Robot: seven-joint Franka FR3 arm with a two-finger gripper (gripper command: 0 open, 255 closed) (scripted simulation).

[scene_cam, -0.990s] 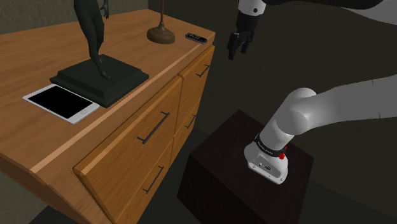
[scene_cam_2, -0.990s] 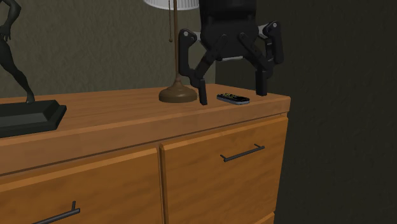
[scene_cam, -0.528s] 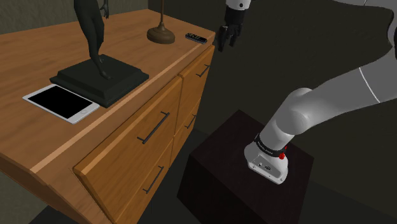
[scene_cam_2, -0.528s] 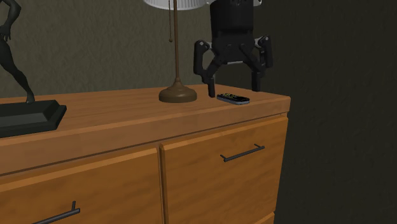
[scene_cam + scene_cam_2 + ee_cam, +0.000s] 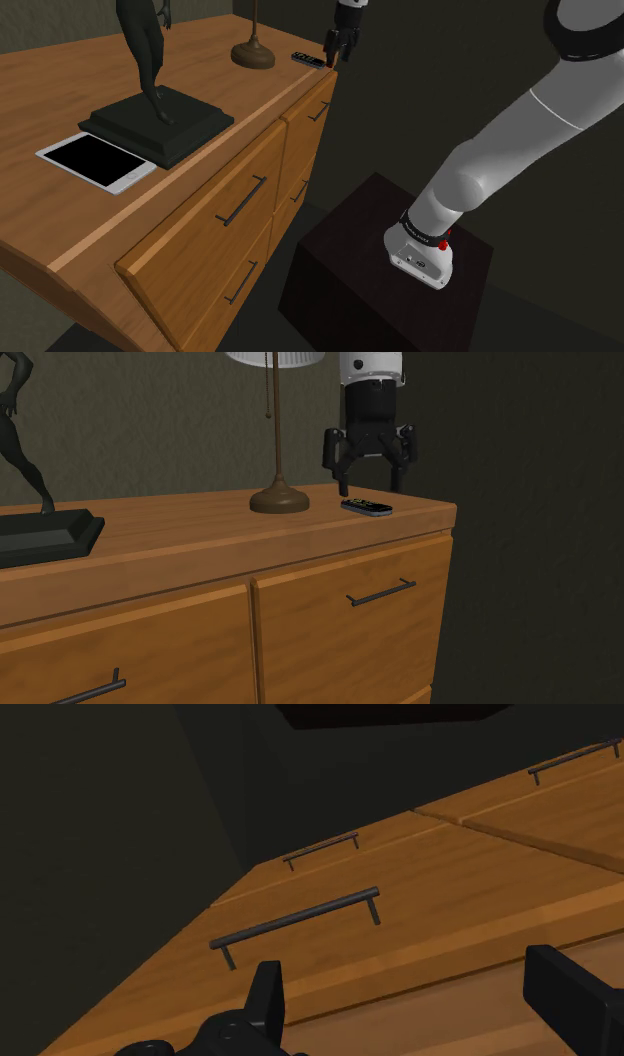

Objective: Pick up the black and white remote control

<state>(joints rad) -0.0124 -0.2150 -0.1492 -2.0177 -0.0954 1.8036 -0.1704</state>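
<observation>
gripper — fingers spread wide, clasping nothing | position: hangs just above the remote control, not touching it | remote control: small, dark, lying flat on the wooden dresser top near its corner, beside the lamp base | wrist view: drawer handle on the dresser front — beyond the parted fingers

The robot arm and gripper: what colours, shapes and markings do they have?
The white, rounded tubular arm has a dark band at a joint and a small red mark near its base. The all-black two-finger gripper has angular, linked fingers.
</observation>
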